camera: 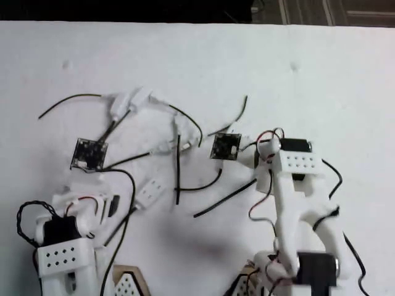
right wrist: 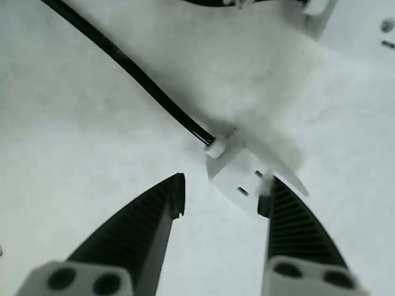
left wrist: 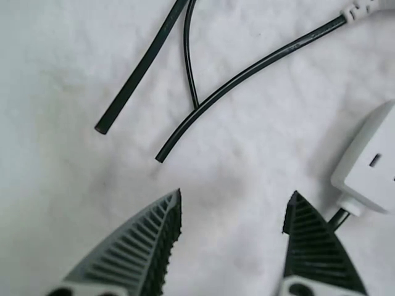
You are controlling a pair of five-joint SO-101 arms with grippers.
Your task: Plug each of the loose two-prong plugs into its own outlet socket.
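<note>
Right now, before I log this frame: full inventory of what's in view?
table: one, white, under everything
cords: several, black, strewn mid-table
white connectors: at least three, white, far-left cluster and mid-table
outlet socket: one, white, beside the left gripper
slotted block: one, white, on a black cord, by the right gripper
square pieces: two, dark and speckled, one ahead of each arm
arms: two, white with black motors, near edge
left gripper: one, open, over bare table
right gripper: one, open, one finger at the slotted block
</note>
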